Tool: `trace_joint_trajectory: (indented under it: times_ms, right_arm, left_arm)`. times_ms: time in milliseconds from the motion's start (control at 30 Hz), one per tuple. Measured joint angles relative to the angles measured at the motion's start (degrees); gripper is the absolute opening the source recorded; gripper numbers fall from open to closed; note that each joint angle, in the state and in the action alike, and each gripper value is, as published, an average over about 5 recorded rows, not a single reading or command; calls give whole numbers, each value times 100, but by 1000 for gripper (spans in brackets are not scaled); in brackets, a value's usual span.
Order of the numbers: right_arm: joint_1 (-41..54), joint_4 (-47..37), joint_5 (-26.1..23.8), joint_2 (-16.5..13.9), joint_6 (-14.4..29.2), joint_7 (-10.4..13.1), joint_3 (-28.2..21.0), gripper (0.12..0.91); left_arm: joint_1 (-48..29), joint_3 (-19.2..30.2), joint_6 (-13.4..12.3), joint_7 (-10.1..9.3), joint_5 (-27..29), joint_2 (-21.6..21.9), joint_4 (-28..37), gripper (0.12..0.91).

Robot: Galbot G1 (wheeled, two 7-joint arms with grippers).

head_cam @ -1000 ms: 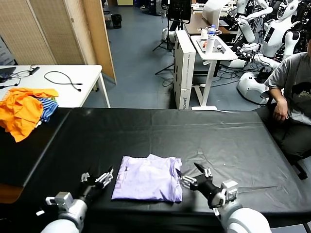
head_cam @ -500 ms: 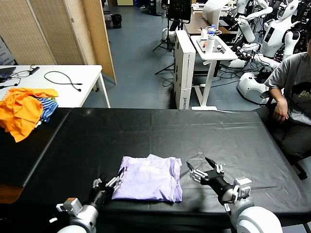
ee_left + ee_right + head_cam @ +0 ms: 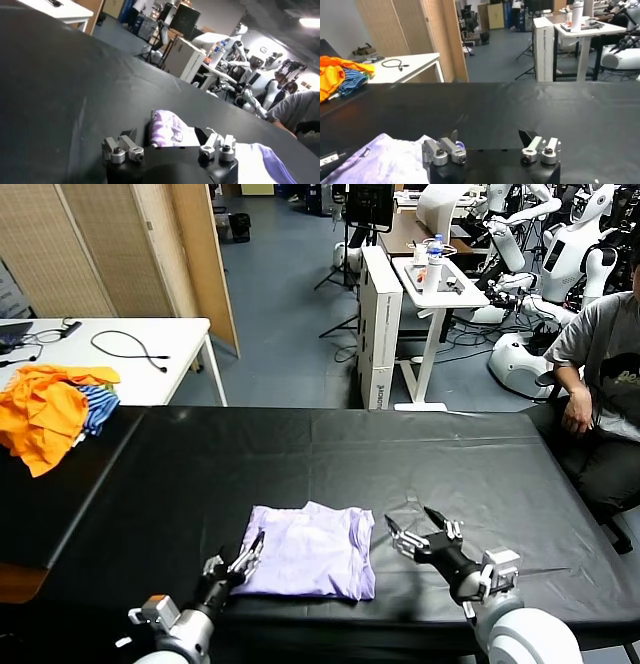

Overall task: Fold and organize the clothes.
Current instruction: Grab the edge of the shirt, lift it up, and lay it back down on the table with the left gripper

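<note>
Black sheeting covers the long table (image 3: 450,454), with other robots and a seated person beyond. From the head view, the lavender T-shirt (image 3: 305,552) lies folded between the two grippers. The left gripper (image 3: 237,562) has its spread fingers at the shirt's near left corner; the right gripper (image 3: 420,538) hovers just beside the right edge, fingers wide apart.

Through the left wrist view, the printed corner of the shirt (image 3: 167,131) sits between the open fingers.

Right wrist view: the shirt (image 3: 385,157) lies off one fingertip, nothing held.

One risk: the left fingers may pinch only the top layer, undoing the fold.
</note>
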Motion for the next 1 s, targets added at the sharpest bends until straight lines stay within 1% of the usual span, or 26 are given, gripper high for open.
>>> trace_joint_trajectory:
  times_ms: [67, 167, 267, 300, 367, 400, 433, 500, 533, 600, 700, 867, 1000]
  right_arm:
    - [4, -1, -1, 0, 1, 0, 4, 907]
    - [22, -16, -8, 2, 1, 0, -4, 907]
    - [41, -42, -18, 9, 1, -1, -21, 907]
    - [46, -50, -21, 11, 1, -1, -24, 907]
    - [53, -63, -26, 14, 2, -2, -28, 907]
    - [56, -69, -28, 15, 2, -3, -28, 907]
    - [59, -75, -29, 15, 3, -3, -28, 907]
    - [66, -84, -32, 15, 3, -4, -27, 907]
    - [73, -87, -34, 15, 3, -5, -27, 907]
    - [92, -98, -38, 16, 3, -5, -26, 907]
    - [118, -121, -51, 24, 3, -7, -24, 907]
    - [110, -159, -99, 49, 2, -55, 41, 907]
    - [116, -235, -180, 53, 14, -94, 67, 907]
  left_arm:
    - [1, 2, -10, 5, -16, -5, 21, 798]
    - [1, 3, -10, 8, -97, -12, 31, 742]
    - [-1, 2, 9, 7, -202, -15, 33, 603]
    - [-2, -1, 19, 6, -241, -15, 34, 532]
    - [-5, -9, 55, -1, -345, -16, 41, 418]
    - [-7, -13, 77, -5, -405, -16, 44, 343]
    - [-9, -17, 101, -10, -461, -17, 49, 286]
    - [-13, -21, 138, -18, -544, -19, 58, 195]
    - [-15, -22, 148, -21, -567, -21, 61, 170]
    - [-21, -25, 163, -33, -593, -22, 58, 158]
    - [-36, -51, 180, -77, -535, 3, 31, 161]
    - [-91, -186, 155, -151, -102, 143, -45, 161]
    - [-136, -399, 119, -163, 234, 457, -141, 161]
